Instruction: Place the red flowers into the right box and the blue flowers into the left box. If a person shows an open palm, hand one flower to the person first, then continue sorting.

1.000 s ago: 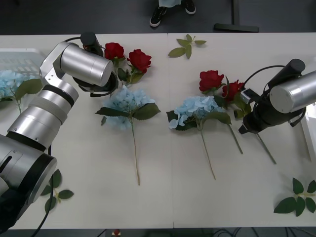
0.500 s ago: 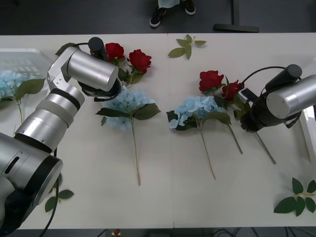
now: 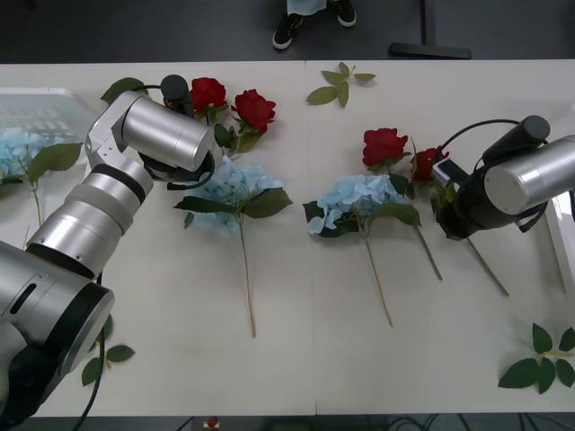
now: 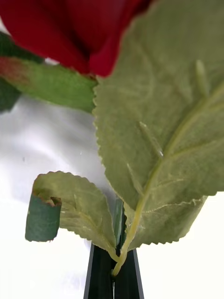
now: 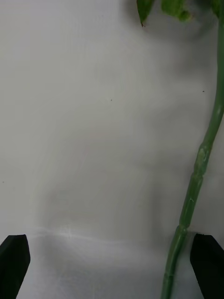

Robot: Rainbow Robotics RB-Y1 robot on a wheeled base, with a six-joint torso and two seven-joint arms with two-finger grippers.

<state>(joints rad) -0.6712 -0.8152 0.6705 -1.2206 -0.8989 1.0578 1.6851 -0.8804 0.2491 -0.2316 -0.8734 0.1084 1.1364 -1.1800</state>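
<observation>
A long white table (image 3: 296, 359) carries scattered flowers. The shallow white left box (image 3: 36, 101) sits at its far left edge. Two pale blue hydrangea heads (image 3: 235, 190) lie mid-table among deep red roses (image 3: 384, 145). The right gripper (image 4: 114, 273) is clamped on a rose's green stem (image 4: 122, 252). The left gripper (image 5: 112, 261), fingers apart, hangs over a stem (image 5: 196, 187).

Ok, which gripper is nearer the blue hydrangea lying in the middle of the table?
Right. The right gripper is beside that hydrangea, shut on a red rose stem just to its right. The left gripper is open farther left, over a rose stem beside the other hydrangea.
</observation>
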